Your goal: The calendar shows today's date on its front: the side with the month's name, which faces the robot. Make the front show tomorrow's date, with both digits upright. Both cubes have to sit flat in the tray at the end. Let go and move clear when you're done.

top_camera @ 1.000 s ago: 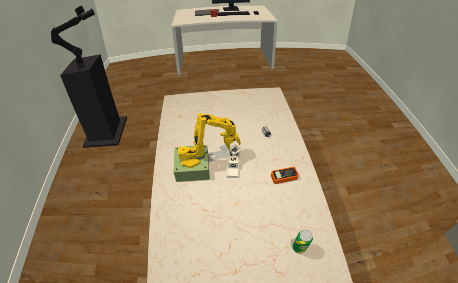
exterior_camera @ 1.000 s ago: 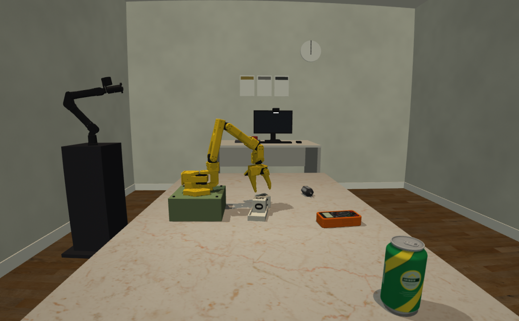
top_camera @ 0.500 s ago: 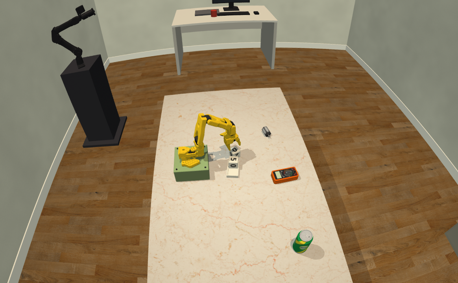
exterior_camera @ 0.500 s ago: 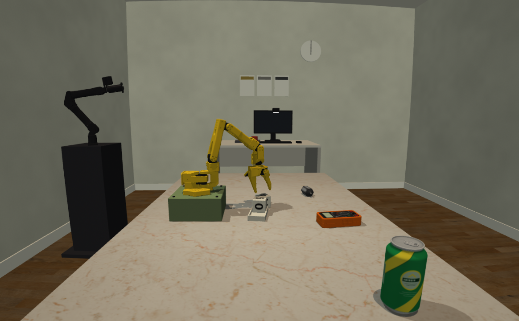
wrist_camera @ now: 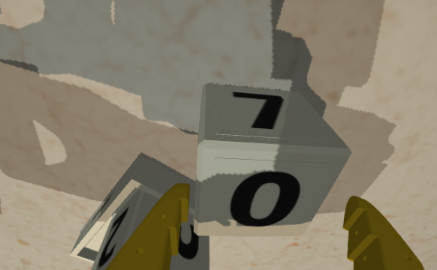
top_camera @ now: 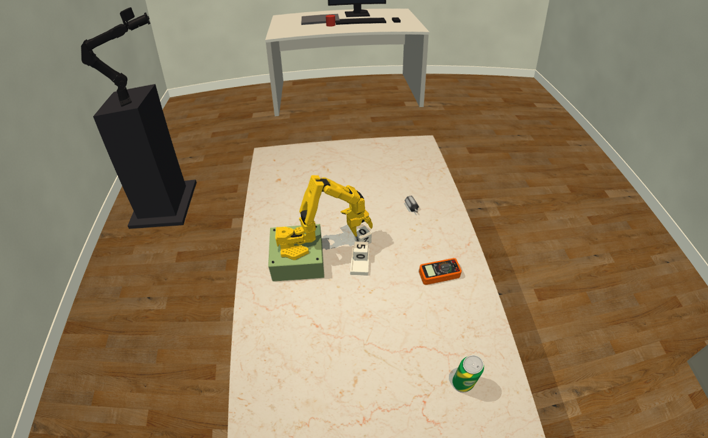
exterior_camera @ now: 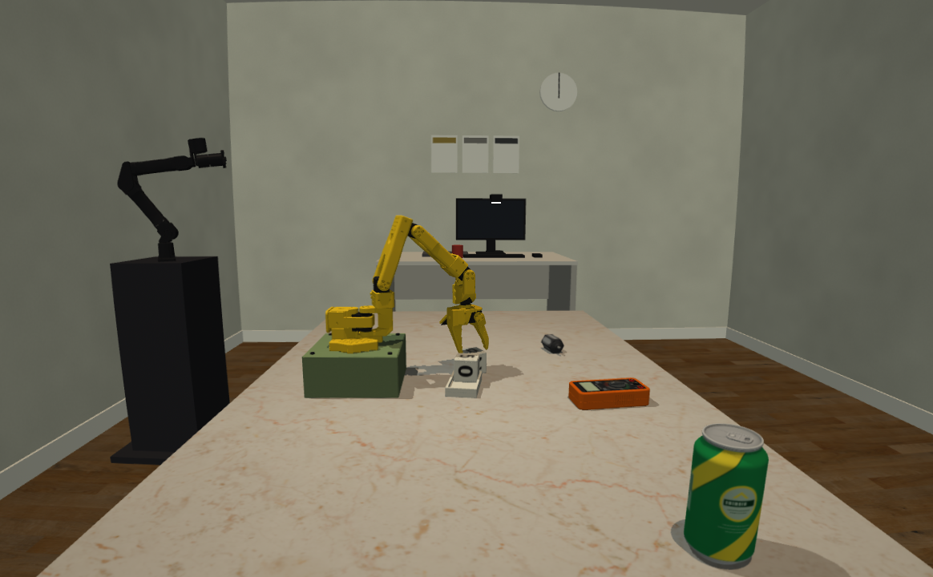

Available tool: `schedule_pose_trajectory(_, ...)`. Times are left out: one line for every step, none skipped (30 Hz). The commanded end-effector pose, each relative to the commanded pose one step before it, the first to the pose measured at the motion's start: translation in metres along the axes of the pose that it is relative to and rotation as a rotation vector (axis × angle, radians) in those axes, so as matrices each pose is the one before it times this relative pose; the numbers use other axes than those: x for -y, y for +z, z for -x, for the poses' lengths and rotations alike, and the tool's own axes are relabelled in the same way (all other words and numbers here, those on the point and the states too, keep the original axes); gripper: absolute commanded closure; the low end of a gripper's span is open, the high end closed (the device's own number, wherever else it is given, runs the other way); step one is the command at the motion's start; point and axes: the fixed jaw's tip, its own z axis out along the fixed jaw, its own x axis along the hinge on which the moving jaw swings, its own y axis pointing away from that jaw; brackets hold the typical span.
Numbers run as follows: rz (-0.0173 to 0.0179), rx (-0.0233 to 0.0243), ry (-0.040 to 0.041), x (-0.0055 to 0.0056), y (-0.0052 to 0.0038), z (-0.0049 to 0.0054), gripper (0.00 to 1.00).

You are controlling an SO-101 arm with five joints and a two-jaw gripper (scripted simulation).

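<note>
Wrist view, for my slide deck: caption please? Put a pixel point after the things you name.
Open fingers above a cube (wrist_camera: 267,199) showing 0 and 7, beside the tray (wrist_camera: 80,256).

Fingers (top_camera: 364,229) (exterior_camera: 473,343): yellow | cubes (top_camera: 360,250) (exterior_camera: 466,369) (wrist_camera: 267,187): white, black digits | surface (top_camera: 312,348) (exterior_camera: 355,474) (wrist_camera: 421,112): cream, orange-veined | can (top_camera: 468,374) (exterior_camera: 726,494): green, yellow bands

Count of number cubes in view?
2. One cube is outside the tray, beneath the gripper; the other is in it.
</note>
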Motion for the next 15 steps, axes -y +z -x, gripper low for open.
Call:
schedule_pose_trajectory(-0.00071,0.00136,-0.01777,-0.00014,0.006655,0.00164,0.65)
schedule_pose_trajectory(0.0,0.0,0.0,-0.00008,0.001572,0.00001,0.65)
schedule_pose_trajectory(0.0,0.0,0.0,-0.00009,0.001512,0.00001,0.65)
schedule_pose_trajectory(0.0,0.0,0.0,-0.0001,0.00144,0.00001,0.65)
schedule_pose_trajectory(0.0,0.0,0.0,-0.0001,0.001362,0.00001,0.65)
schedule_pose_trajectory(0.0,0.0,0.0,0.0,0.0,0.0,0.65)
schedule_pose_trajectory(0.0,0.0,0.0,0.0,0.0,0.0,0.65)
schedule_pose_trajectory(0.00001,0.0,0.0,-0.00011,0.001273,0.00001,0.65)
schedule_pose_trajectory(0.0,0.0,0.0,-0.00011,0.001178,0.00002,0.65)
schedule_pose_trajectory(0.0,0.0,0.0,-0.00011,0.001075,0.00001,0.65)
schedule_pose_trajectory(0.0,0.0,0.0,-0.0001,0.000961,0.00001,0.65)
schedule_pose_trajectory(0.0,0.0,0.0,-0.00009,0.000853,0.00001,0.65)
schedule_pose_trajectory(0.0,0.0,0.0,-0.00009,0.000733,0.00001,0.65)
schedule_pose_trajectory(0.0,0.0,0.0,-0.00008,0.000625,0.00001,0.65)
schedule_pose_trajectory(0.0,0.0,0.0,-0.00006,0.000511,0.00001,0.65)
